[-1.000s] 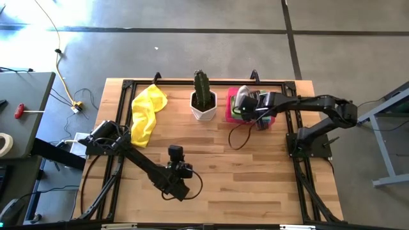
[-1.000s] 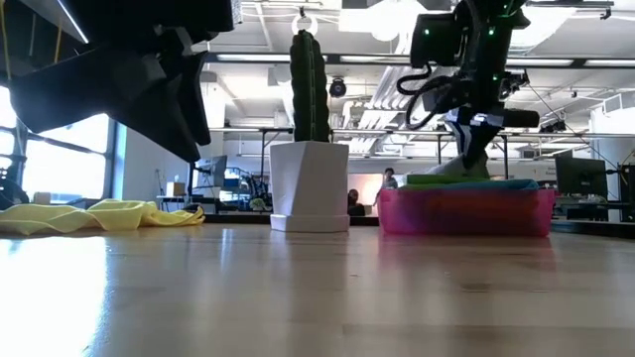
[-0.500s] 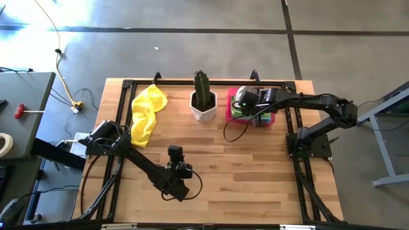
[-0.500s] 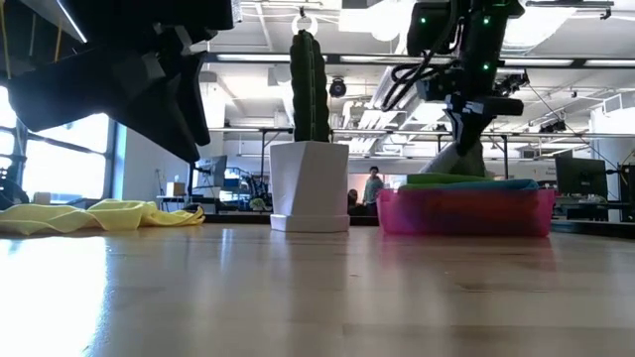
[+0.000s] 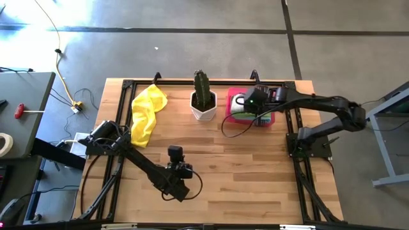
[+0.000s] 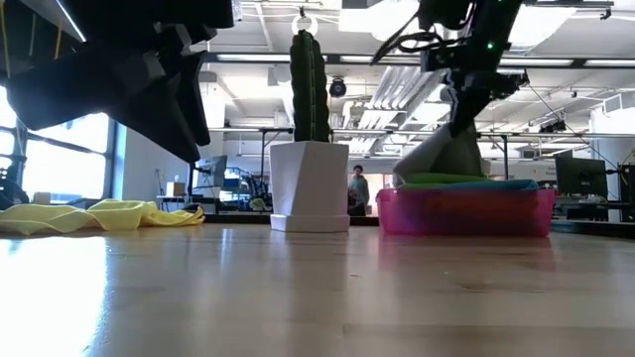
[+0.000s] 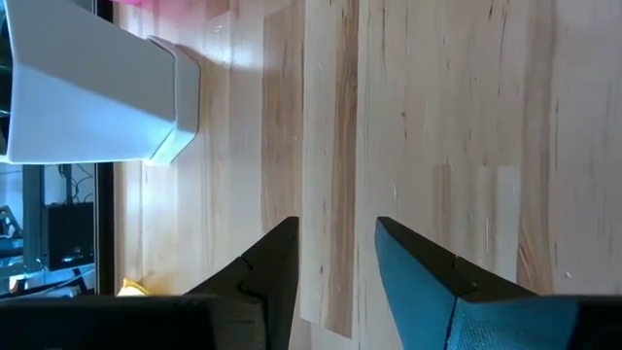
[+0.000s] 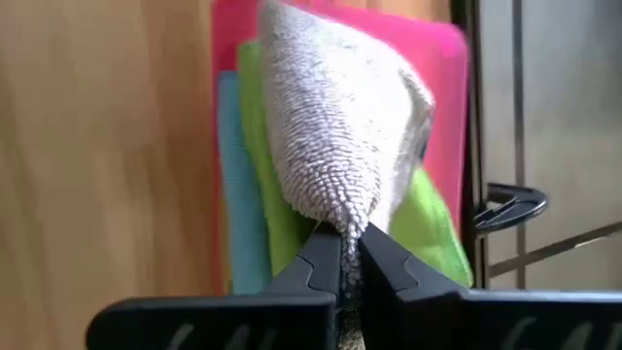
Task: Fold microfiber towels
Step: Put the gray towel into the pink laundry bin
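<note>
My right gripper is over the pink tray at the table's far right and is shut on a grey towel. Lime green and light blue towels lie stacked flat in the tray under it. A crumpled yellow towel lies on the table at the far left. My left gripper is open and empty above the table's middle, near the front, and points down and toward the table's right side. My right gripper pinches a bunched-up peak of the grey towel between its two fingers, coming from above and pointing down. The towel hangs below the fingers as a tent. Its lower part rests on the stack in the tray.
A cactus in a white pot stands just left of the pink tray, at the far middle. A black frame runs along the table's edges. Bare wood lies between the two arms. A person walks in the room behind.
My right gripper has gone up, staying shut. It has drawn the grey towel's held part up into a taller tent. The towel's lower part has stayed on the stack in the tray.
</note>
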